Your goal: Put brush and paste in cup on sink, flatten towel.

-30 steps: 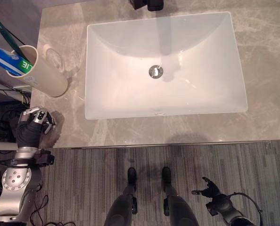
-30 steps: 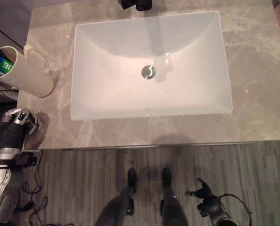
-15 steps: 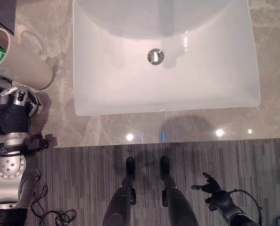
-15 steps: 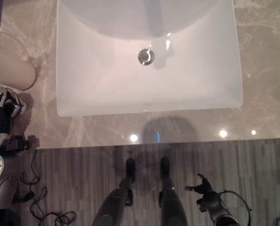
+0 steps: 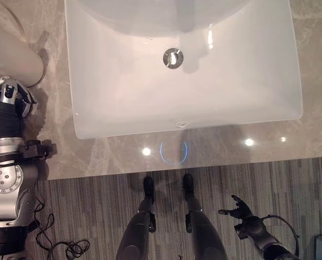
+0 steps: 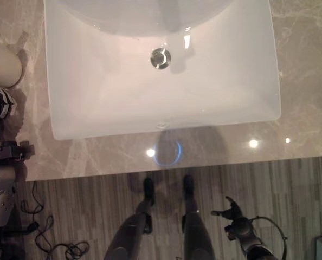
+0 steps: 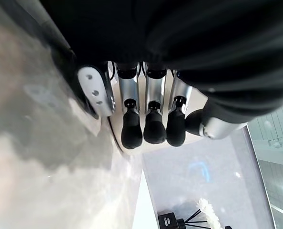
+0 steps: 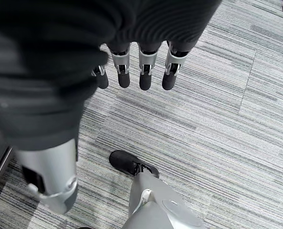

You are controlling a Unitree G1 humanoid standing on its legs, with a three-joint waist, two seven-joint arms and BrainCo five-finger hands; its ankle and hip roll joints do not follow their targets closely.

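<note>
1. Since a second ago the whole head view has shifted, so the camera has moved, not the things: the cup [image 5: 12, 51] now sits cut off at the counter's far-left corner, its mouth, brush and paste out of frame.
2. Left eye view: the left hand [image 5: 9, 95] rests just beside the cup, left of the sink [image 5: 182, 116], fingers loosely bent and holding nothing. No towel shows, so look for it before reaching.
3. Right eye view: the right hand [image 6: 232, 212] hangs low over the floor [image 6: 291, 189], well clear of the sink, fingers spread.
4. Left wrist view: relaxed fingers [image 7: 132, 129] hover over the grey marble counter [image 7: 32, 157]; a mirror lies beyond.
5. Right wrist view: straight fingers [image 8: 145, 78] above striped grey carpet.
</note>
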